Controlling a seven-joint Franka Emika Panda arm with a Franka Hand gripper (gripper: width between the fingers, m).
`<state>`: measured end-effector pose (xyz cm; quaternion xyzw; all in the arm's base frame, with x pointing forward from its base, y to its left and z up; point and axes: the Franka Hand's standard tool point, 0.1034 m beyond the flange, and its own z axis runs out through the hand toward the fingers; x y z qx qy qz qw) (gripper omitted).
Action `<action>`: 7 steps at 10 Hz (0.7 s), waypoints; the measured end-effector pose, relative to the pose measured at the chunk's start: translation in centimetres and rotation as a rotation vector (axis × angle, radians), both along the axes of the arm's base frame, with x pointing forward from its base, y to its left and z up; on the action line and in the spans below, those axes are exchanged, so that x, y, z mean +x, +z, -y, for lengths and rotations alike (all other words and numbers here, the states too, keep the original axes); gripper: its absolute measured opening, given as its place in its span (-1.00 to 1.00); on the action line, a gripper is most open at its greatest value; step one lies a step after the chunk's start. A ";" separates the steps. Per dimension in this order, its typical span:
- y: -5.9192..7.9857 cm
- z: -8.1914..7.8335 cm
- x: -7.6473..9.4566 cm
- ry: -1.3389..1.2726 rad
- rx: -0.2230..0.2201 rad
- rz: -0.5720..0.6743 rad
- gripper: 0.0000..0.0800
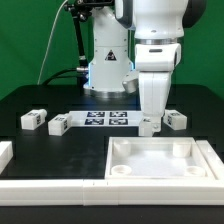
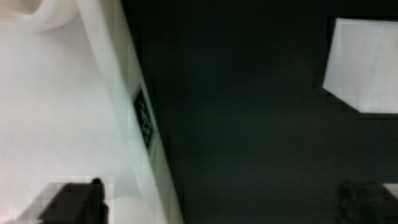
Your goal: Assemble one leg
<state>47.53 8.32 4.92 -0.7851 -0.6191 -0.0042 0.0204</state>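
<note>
Several small white legs with tags lie on the black table: two at the exterior view's left (image 1: 33, 120) (image 1: 59, 125), one at the right (image 1: 176, 119), and one (image 1: 148, 127) right under my gripper (image 1: 150, 117). The gripper hangs low over the table, just beyond the far edge of the large white tray-like piece (image 1: 160, 172). In the wrist view the gripper (image 2: 217, 200) is open and holds nothing; black table and part of a white piece lie between its fingertips (image 2: 71, 200). A white block (image 2: 365, 65) lies farther off. A blurred white surface (image 2: 63, 100) with a dark tag on its edge runs beside one fingertip.
The marker board (image 1: 107, 119) lies at mid-table in front of the robot base (image 1: 108, 70). Other white parts lie at the exterior view's left edge (image 1: 5, 152) and along the front (image 1: 50, 185).
</note>
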 end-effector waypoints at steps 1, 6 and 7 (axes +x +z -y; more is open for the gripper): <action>0.0 0.0 0.0 -0.004 0.000 0.000 0.62; -0.3 -0.8 -2.4 -0.651 0.023 -0.002 0.62; -0.5 -1.3 -2.8 -0.758 0.027 -0.009 0.62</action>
